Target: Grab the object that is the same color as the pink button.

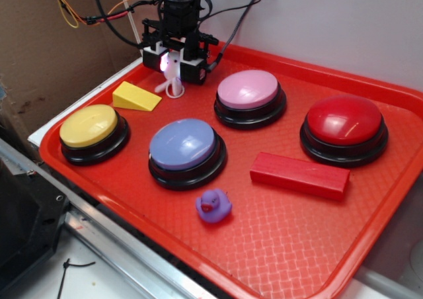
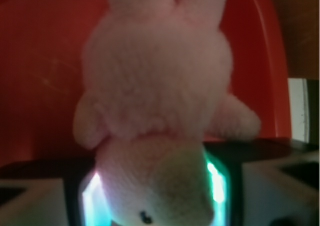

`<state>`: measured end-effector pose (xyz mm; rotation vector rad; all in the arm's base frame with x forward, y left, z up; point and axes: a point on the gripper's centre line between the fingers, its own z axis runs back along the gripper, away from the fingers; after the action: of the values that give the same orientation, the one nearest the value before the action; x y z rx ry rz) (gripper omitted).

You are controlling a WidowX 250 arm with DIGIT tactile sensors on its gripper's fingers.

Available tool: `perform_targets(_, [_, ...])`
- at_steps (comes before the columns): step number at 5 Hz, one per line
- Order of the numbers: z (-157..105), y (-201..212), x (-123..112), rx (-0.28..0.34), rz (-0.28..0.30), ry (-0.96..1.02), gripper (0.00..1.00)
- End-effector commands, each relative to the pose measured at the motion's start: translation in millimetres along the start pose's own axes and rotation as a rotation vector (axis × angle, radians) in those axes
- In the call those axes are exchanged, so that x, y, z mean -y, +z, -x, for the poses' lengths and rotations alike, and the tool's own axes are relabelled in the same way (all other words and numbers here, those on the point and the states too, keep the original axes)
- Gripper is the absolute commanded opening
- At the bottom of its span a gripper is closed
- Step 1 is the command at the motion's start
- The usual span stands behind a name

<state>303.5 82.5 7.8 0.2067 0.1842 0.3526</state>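
Observation:
The object, a small pale pink plush animal, hangs between the fingers of my gripper at the back left of the tray. Its thin white string loop reaches down to the tray floor. In the wrist view the plush fills most of the frame. Its head, with a small dark eye, is squeezed between my gripper's glowing pads. The gripper is shut on it. The pink button, a light pink dome on a black base, stands to the right of the gripper, apart from it.
On the red tray are a yellow wedge, a yellow button, a lavender-blue button, a red button, a red block and a purple rubber duck. Cardboard stands behind on the left.

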Motion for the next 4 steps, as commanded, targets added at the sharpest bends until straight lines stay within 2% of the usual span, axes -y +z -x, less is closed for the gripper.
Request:
perform_targets(1, [76, 87, -14, 0.224, 0.267, -0.403, 0.0])
perform_targets(2, [129, 132, -3, 0.27, 0.332, -0.523, 0.0])
perform_targets(3, [152, 176, -8, 0.326, 0.281, -0.517, 0.0])
perform_targets(4, [154, 211, -22, 0.349, 0.237, -0.475, 0.0])
